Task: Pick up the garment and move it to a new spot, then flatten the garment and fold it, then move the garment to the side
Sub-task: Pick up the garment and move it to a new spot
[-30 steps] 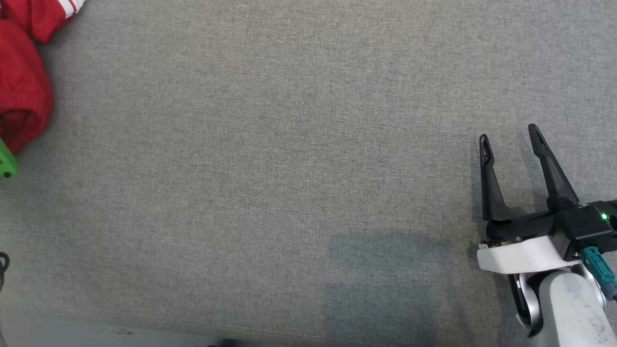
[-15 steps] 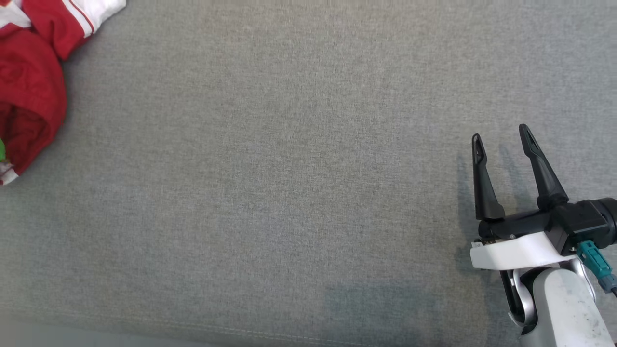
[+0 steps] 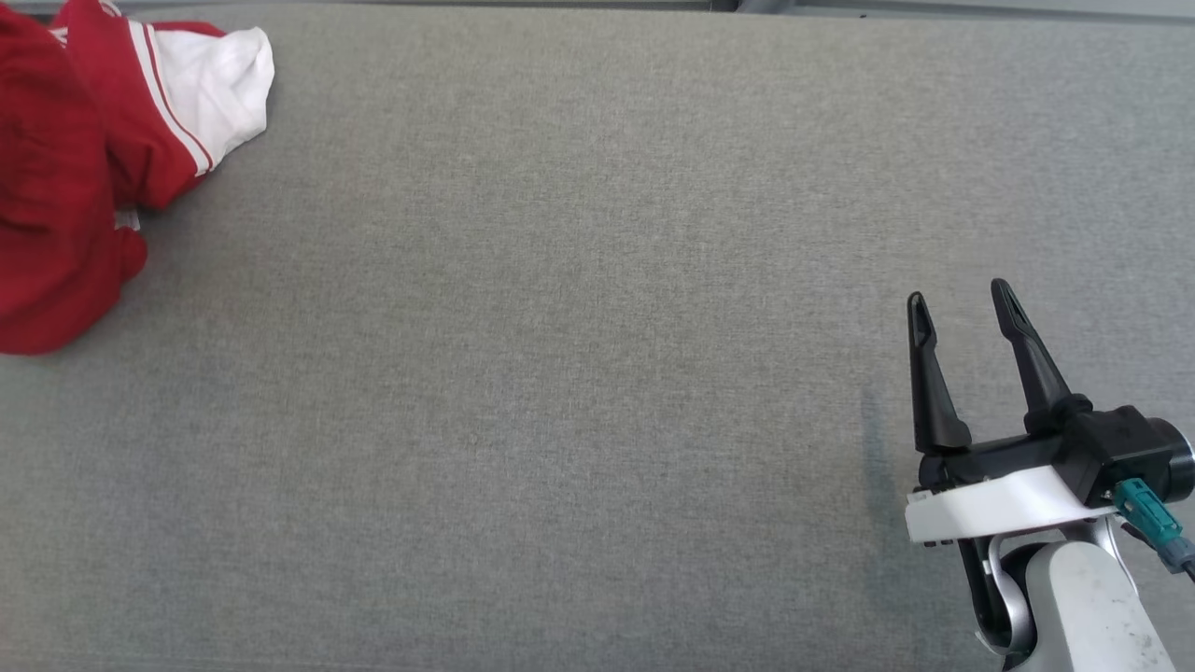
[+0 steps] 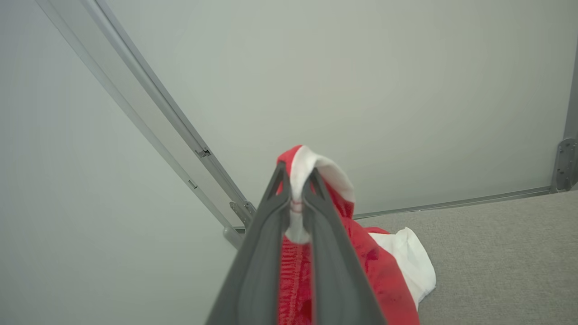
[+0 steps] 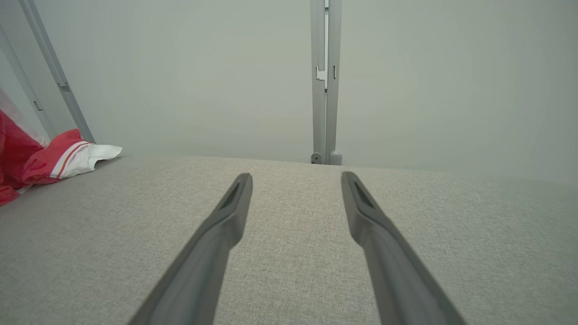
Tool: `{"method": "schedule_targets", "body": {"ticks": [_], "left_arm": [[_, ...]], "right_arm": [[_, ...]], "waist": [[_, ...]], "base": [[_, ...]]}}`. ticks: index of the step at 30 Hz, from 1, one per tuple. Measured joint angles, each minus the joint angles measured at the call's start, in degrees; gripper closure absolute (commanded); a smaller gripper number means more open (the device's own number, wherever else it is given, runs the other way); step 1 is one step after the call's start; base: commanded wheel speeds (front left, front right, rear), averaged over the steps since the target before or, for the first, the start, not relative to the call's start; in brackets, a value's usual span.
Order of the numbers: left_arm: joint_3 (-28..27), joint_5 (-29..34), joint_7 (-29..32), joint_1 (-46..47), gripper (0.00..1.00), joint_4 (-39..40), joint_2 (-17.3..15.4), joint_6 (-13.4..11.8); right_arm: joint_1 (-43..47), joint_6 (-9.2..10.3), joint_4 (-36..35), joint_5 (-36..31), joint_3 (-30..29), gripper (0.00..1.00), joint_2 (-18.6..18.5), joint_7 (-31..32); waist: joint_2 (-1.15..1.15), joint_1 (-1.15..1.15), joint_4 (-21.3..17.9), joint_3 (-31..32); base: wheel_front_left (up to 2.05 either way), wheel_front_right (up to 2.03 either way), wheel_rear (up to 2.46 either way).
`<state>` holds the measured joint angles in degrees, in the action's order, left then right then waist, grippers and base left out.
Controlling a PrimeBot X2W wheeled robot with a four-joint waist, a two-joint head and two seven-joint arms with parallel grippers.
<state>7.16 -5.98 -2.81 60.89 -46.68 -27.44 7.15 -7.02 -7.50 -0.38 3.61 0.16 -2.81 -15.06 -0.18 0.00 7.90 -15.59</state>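
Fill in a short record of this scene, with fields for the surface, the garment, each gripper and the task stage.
surface: grey woven cloth, flat
garment: red and white, bunched at the far left
left gripper: jaws shut on a white part of the garment
right gripper: jaws open, empty, at the near right
stage: garment gripped, not yet flattened or folded

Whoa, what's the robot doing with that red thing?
The robot's left gripper is shut on a fold of the red and white garment at the far left of the grey surface. Its right gripper is open and empty over on the right. No flattening or folding yet.
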Motion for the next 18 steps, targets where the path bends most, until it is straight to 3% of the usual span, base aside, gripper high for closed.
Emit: {"method": "schedule_targets", "body": {"ticks": [8, 18], "left_arm": [[6.2, -1.5, 2.9, 2.4, 1.0, 10.5, 0.6, 0.2], [15.3, -9.2, 5.4, 4.4, 1.0, 23.6, 5.3, 0.2]], "right_arm": [[1.0, 0.0, 0.9, 2.7, 0.3, 0.0, 0.0, 0.0], [1.8, 0.0, 1.2, 4.5, 0.2, 0.0, 0.0, 0.0]], "waist": [[0.0, 0.0, -3.7, 4.1], [0.0, 0.0, -11.6, 6.4]], "base": [[0.0, 0.0, 0.0], [0.0, 0.0, 0.0]]}}
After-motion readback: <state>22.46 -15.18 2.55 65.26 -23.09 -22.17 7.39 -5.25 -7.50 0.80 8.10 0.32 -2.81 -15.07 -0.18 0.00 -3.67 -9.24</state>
